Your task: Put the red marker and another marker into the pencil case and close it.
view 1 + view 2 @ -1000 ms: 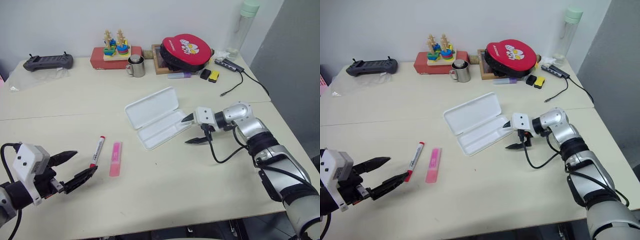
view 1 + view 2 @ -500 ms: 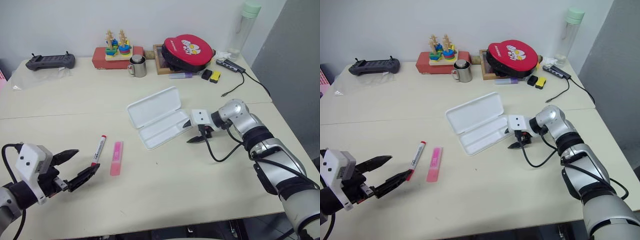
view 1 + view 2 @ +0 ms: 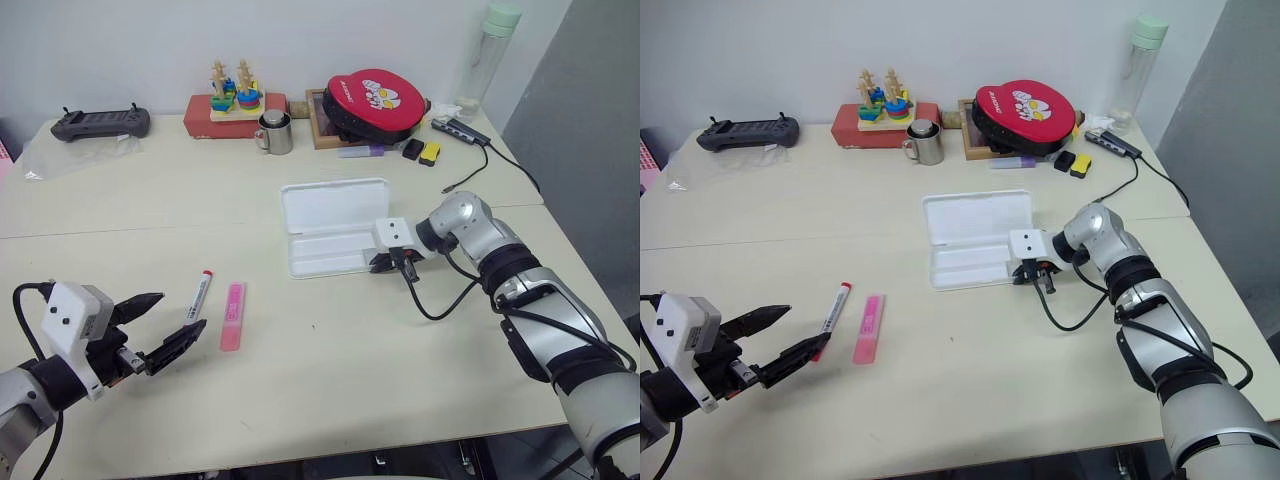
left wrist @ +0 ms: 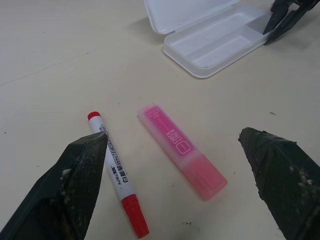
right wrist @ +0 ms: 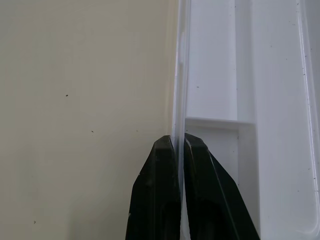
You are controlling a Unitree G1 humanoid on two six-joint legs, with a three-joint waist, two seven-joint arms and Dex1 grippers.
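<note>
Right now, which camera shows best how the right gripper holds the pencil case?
The right wrist view: both black fingers pinch the thin wall of the pencil case. The head views show the right gripper at the open case's near right end, too small to judge. The left wrist view shows it at the case's far corner.

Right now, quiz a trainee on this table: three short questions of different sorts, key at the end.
1. True or false: the pencil case lies open with an empty tray.
2. Multiple choice: the right hand is (A) open above the case, (B) shut on the rim of the case's tray, (C) holding a marker.
3. Fill in: between the open fingers of the left hand lie the red marker and the ____ highlighter.

Key
1. True; both markers lie on the table.
2. B.
3. Pink.
</note>
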